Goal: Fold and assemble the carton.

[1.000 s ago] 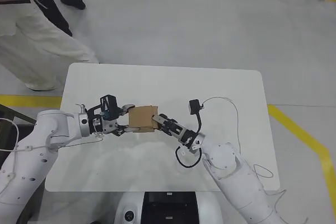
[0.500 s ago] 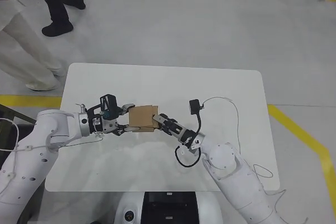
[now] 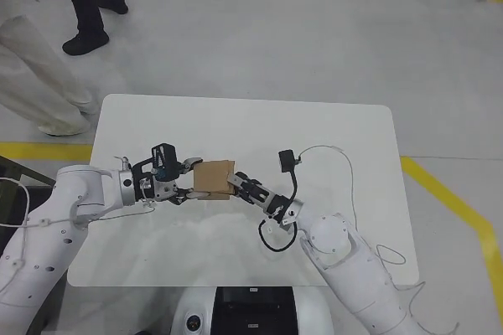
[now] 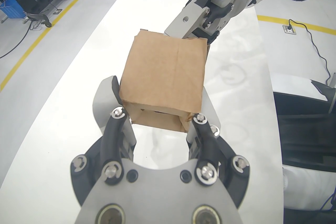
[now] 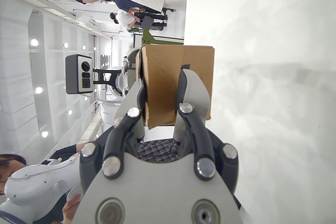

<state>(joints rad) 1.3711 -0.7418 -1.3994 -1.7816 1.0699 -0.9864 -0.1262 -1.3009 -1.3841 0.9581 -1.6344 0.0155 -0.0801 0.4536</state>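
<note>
Brown carton (image 3: 214, 176), white table (image 3: 335, 134).

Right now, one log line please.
brown cardboard carton: held at both ends; left gripper: shut on carton; right gripper: shut on carton

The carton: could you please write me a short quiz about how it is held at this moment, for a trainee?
1. Choose one. What holds the carton?
A. The left gripper alone
B. The right gripper alone
C. Both grippers, one at each end
2. True or false: the carton lies flat and unfolded on the table.
3. Fill in: in the left wrist view, the carton end nearest the left gripper is ____ (open or closed).

Key:
1. C.
2. False. It is already opened into a box shape.
3. Open. The inside of the carton shows between the fingers.
</note>
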